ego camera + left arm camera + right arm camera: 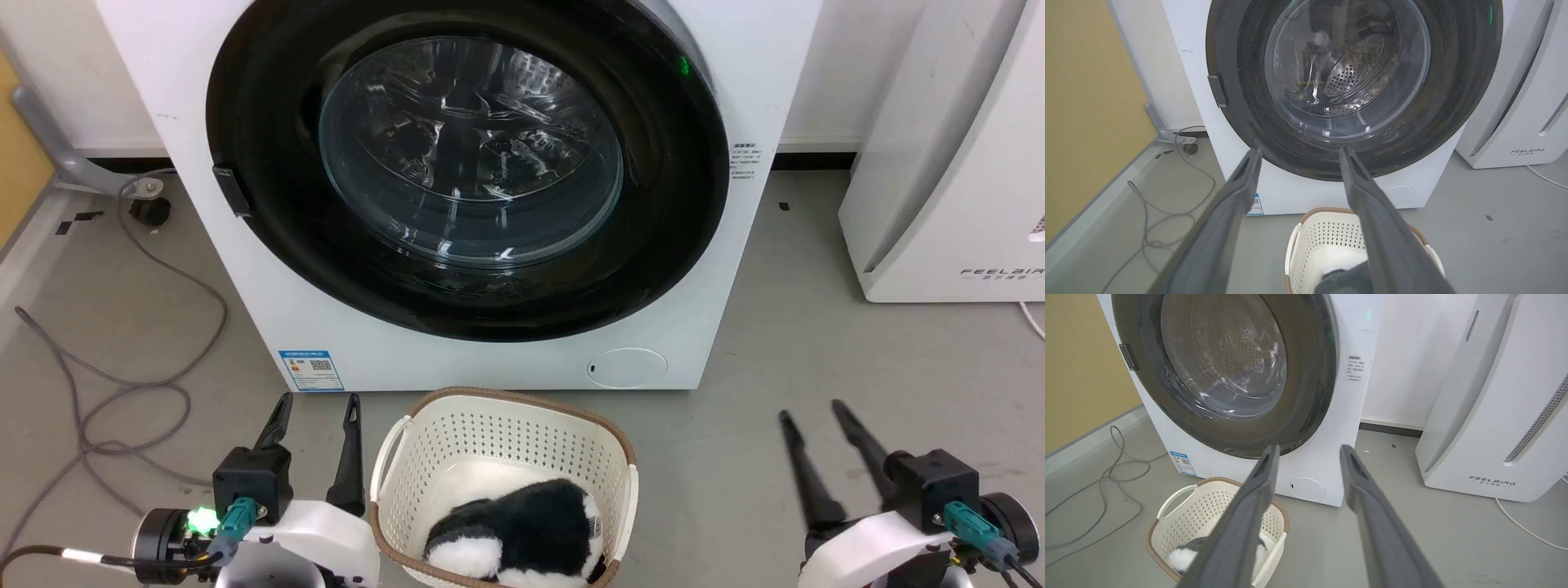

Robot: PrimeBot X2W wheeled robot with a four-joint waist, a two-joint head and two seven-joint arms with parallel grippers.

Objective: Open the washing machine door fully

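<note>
A: Since the door looks shut, where's it sit?
B: Upper centre of frame, flush on the washing machine. Small tab on its left edge, running up-down.
A: Grippers?
B: Left gripper lower left, fingers spread, empty; right gripper lower right, same. Tab lies up and ahead of the left one, which is nearer. Basket between them.
</note>
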